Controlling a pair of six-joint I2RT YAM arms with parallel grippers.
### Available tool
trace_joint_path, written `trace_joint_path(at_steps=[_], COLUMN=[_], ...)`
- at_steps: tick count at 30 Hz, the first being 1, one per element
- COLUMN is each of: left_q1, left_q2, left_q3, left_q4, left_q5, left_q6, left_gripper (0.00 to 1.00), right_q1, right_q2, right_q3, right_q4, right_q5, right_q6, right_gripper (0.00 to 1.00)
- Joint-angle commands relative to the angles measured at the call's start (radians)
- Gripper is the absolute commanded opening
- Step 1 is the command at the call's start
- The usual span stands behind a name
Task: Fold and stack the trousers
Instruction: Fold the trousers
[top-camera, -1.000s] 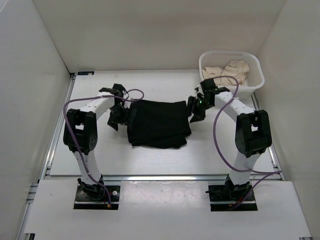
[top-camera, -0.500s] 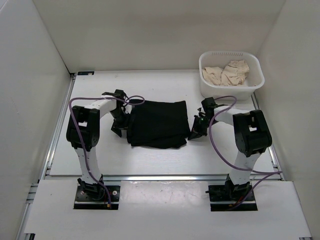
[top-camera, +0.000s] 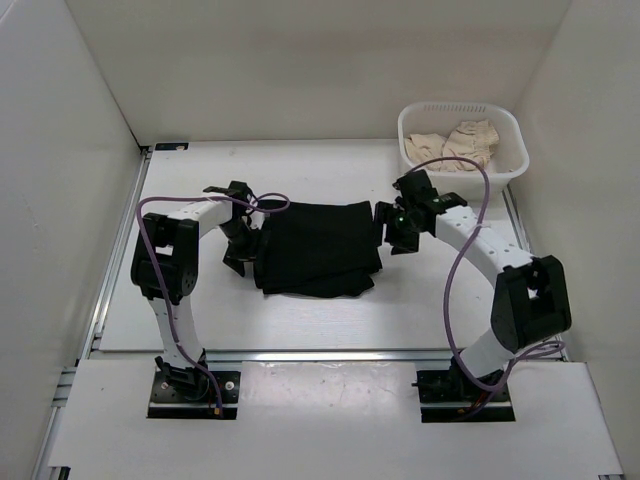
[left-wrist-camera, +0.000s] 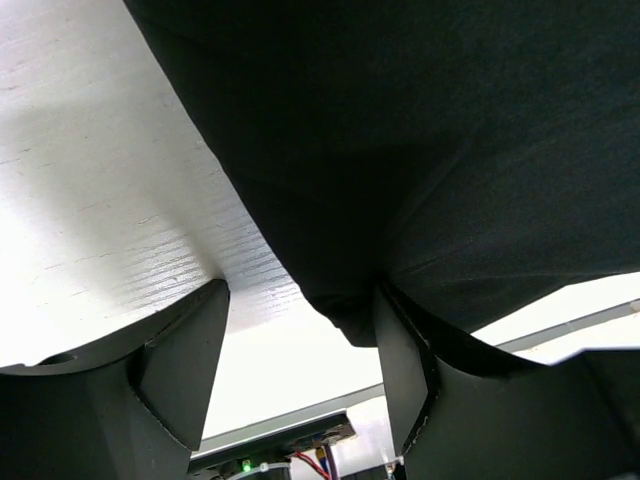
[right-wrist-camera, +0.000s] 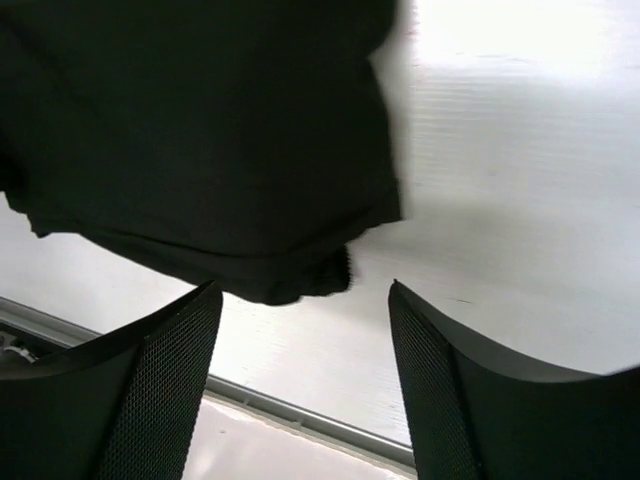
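Top external view: plain black soft-fabric trousers (top-camera: 318, 248) folded into a rough rectangle, lying mid-way across the white desk (top-camera: 200, 310), slightly longer from 9 to 3 o'clock than from 12 to 6. Flanked on both short sides: left end effector (top-camera: 243, 248) at the 9 o'clock edge, right end effector (top-camera: 393, 228) at the 3 o'clock edge, neither clearly nearer.

Left wrist view: dark fingers (left-wrist-camera: 180, 370) set wide apart, a drooping bit of the black edge between them, close against one finger but not pinched.

Right wrist view: mesh-textured fingers (right-wrist-camera: 150, 390) wide as well, holding nothing, a trouser corner just ahead of the gap.

Toward 1 o'clock, in the far corner: white slotted plastic basket (top-camera: 510, 150), containing crumpled beige cloth pieces (top-camera: 455, 145) and no black fabric, well apart from the trousers.

Judged likely next: closing on both short edges together, then folding or lifting across the 9-to-3 axis. Possible trouble: bundle slumping open if gripped on one side only.
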Motion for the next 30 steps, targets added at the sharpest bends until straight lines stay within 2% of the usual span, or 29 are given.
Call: trace_joint_path(at_steps=[1, 4, 8, 10, 11, 12, 14, 15, 17, 23, 25, 28, 30], left_q1=[-0.009, -0.009, -0.009, -0.009, -0.009, -0.009, -0.009, -0.009, -0.009, -0.009, -0.009, -0.009, -0.009], left_q2=[-0.007, -0.007, -0.007, -0.007, -0.007, -0.007, -0.007, -0.007, -0.007, -0.007, -0.019, -0.019, -0.019], left_q3=[-0.033, -0.024, -0.024, -0.024, -0.024, -0.024, -0.024, -0.024, -0.024, -0.024, -0.035, -0.044, -0.055], left_q4=[0.048, 0.048, 0.048, 0.048, 0.048, 0.048, 0.038, 0.038, 0.038, 0.038, 0.029, 0.029, 0.029], left_q5=[0.03, 0.03, 0.03, 0.03, 0.03, 0.03, 0.03, 0.03, 0.03, 0.021, 0.021, 0.033, 0.057], left_q6=[0.008, 0.008, 0.008, 0.008, 0.008, 0.008, 0.008, 0.008, 0.008, 0.008, 0.008, 0.008, 0.008], left_gripper=[0.71, 0.66, 0.63, 0.61, 0.55, 0.51, 0.41, 0.29, 0.14, 0.14, 0.14, 0.14, 0.14], right_q1=[0.037, 0.037, 0.037, 0.037, 0.037, 0.037, 0.037, 0.037, 0.037, 0.037, 0.037, 0.028, 0.017], right_q2=[0.069, 0.113, 0.233, 0.267, 0.276, 0.276, 0.276, 0.276, 0.244, 0.059, 0.035, 0.083, 0.135], right_q3=[0.015, 0.015, 0.075, 0.075, 0.075, 0.061, 0.041, 0.041, 0.041, 0.018, -0.061, -0.236, -0.275], right_q4=[-0.055, 0.022, 0.022, 0.011, 0.028, 0.028, 0.057, 0.057, 0.057, -0.018, -0.05, -0.009, 0.026], right_q5=[0.041, -0.042, -0.12, -0.148, -0.148, -0.136, -0.136, -0.136, -0.136, -0.123, -0.123, -0.215, -0.215], right_q6=[0.072, 0.132, 0.156, 0.166, 0.166, 0.178, 0.187, 0.187, 0.187, 0.118, 0.074, 0.035, 0.011], right_gripper=[0.72, 0.72, 0.72, 0.67, 0.6, 0.39, 0.18, 0.0, 0.0, 0.0, 0.0, 0.0, 0.0])
